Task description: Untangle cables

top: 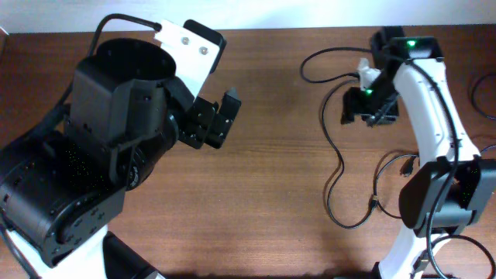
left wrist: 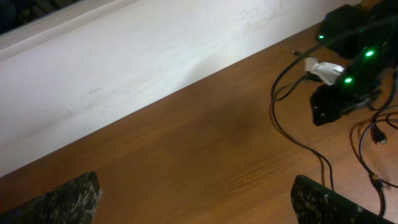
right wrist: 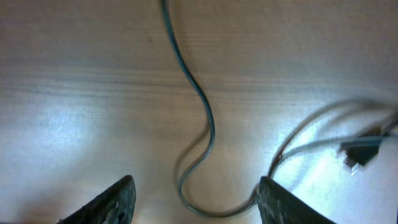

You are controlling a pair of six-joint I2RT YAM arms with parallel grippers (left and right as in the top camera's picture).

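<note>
Black thin cables (right wrist: 212,127) | loose winding strands | lying on wooden table (top: 271,178)

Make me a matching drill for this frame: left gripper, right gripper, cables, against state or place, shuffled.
1. left gripper
2. right gripper
3. cables

A. lying loose on the wood, not held
B. open, low above a cable loop
C. open, empty, over bare table

Pairs: 1-C, 2-B, 3-A
</note>
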